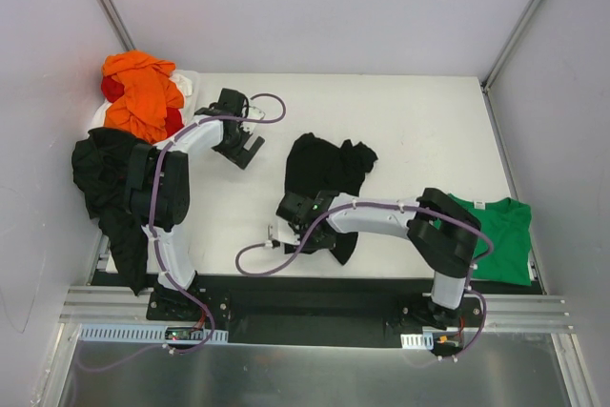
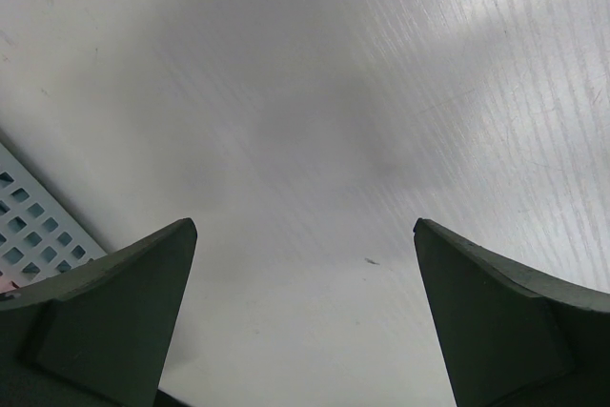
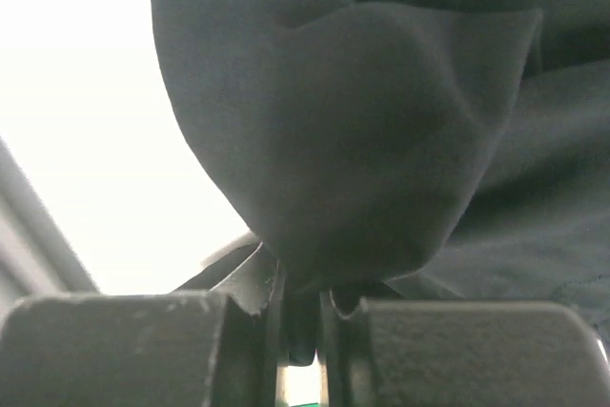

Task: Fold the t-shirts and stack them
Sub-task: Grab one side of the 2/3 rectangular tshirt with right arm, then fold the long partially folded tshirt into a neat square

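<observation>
A crumpled black t-shirt (image 1: pixel 324 171) lies in the middle of the white table (image 1: pixel 419 121). My right gripper (image 1: pixel 291 209) is shut on a fold at its near left edge; in the right wrist view the dark cloth (image 3: pixel 381 140) bulges out above the pinching jaws (image 3: pixel 303 316). My left gripper (image 1: pixel 243 145) hangs open over bare table at the back left, nothing between its fingers (image 2: pixel 303 228). A green t-shirt (image 1: pixel 503 235) lies flat at the near right. Orange (image 1: pixel 143 97) and red (image 1: pixel 114 90) t-shirts are heaped at the back left, with another black t-shirt (image 1: pixel 107 183) draped over the left edge.
A white perforated panel (image 2: pixel 29 226) shows at the left of the left wrist view. Grey walls close the table in on three sides. The arm bases and a metal rail (image 1: pixel 315 316) run along the near edge.
</observation>
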You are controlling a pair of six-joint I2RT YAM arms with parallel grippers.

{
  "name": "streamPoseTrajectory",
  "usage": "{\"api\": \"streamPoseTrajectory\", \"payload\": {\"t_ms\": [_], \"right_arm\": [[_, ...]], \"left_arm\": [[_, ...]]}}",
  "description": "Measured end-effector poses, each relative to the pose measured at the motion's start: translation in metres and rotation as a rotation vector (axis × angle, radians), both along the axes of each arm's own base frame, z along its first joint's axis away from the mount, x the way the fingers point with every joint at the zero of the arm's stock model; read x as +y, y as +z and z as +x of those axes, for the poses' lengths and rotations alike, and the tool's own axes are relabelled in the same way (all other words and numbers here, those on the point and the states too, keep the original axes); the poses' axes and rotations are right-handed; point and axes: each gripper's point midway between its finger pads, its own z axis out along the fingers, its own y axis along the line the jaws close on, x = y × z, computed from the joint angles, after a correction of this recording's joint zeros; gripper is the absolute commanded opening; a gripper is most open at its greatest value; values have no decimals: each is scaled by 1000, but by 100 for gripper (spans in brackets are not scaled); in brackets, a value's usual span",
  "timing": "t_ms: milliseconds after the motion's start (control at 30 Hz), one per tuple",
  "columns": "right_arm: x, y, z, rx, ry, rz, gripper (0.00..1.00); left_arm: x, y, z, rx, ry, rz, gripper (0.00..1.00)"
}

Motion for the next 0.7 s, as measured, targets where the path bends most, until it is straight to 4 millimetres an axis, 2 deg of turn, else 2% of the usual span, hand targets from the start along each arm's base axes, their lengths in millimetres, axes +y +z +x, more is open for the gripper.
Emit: {"api": "streamPoseTrajectory", "payload": {"t_ms": [133,200,267,400,600,700], "right_arm": [[2,4,-38,55,53,-6,1],[1,9,-46,55,62,-11,1],[-1,16,-44,28,58,-7,1],[-3,42,-23,-89,25,18,1],[12,111,30,-299,-65,145,1],[15,140,51,-375,-95,186,1]], "left_arm": [[1,-2,-2,8,0,2,99],[0,-2,-2,5,0,2,99],[0,-3,-2,4,0,1,99],[0,-6,-4,10,-1,-2,99],[0,-7,-5,12,-3,-4,99],[0,-7,-5,14,-3,-5,99]]}}
